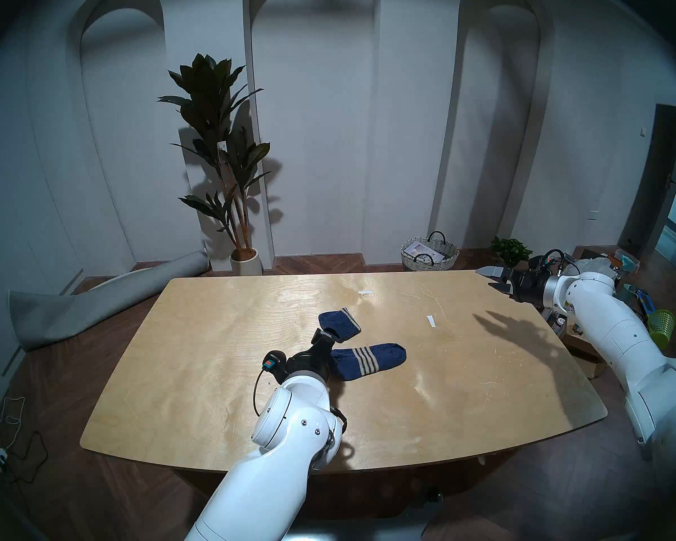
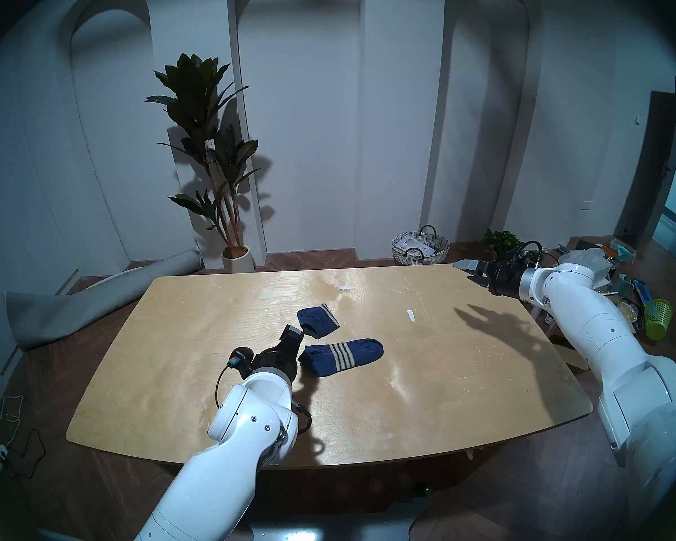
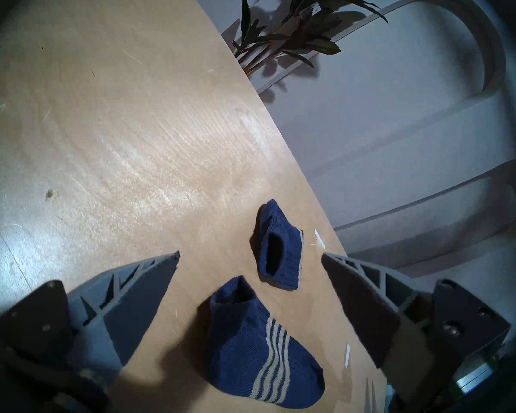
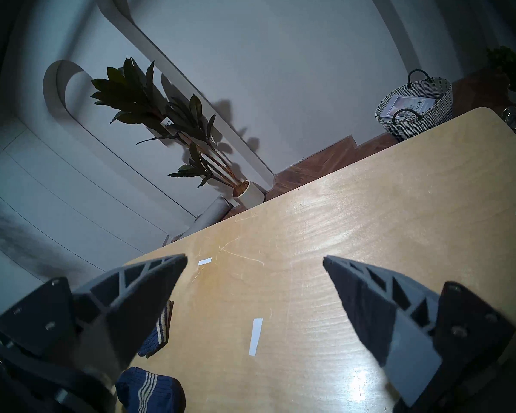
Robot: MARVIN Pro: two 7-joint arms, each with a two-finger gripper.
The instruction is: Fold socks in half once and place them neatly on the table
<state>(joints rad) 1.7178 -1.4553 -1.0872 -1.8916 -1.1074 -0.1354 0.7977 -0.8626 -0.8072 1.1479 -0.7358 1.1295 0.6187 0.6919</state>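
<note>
Two navy socks lie mid-worktop [image 1: 211, 372]: one folded sock [image 1: 339, 324], and one flat striped sock [image 1: 367, 361] just beside it at five o'clock. Two white tape strips [image 1: 431, 321] lie beyond. The left tool [image 1: 322, 339] hovers by the socks, spread, empty; the right tool [image 1: 494, 279] hangs spread at the two o'clock corner. Broad bare wood surrounds them.

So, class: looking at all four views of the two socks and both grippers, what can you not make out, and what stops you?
- Head views: the left gripper is partly hidden by its own wrist; its open jaws show only in the left wrist view.
- Head views: the cuff end of the flat sock sits behind that wrist.
- Right wrist view: a finger covers much of the folded sock.
- Basket: the print inside is too small to read.
</note>
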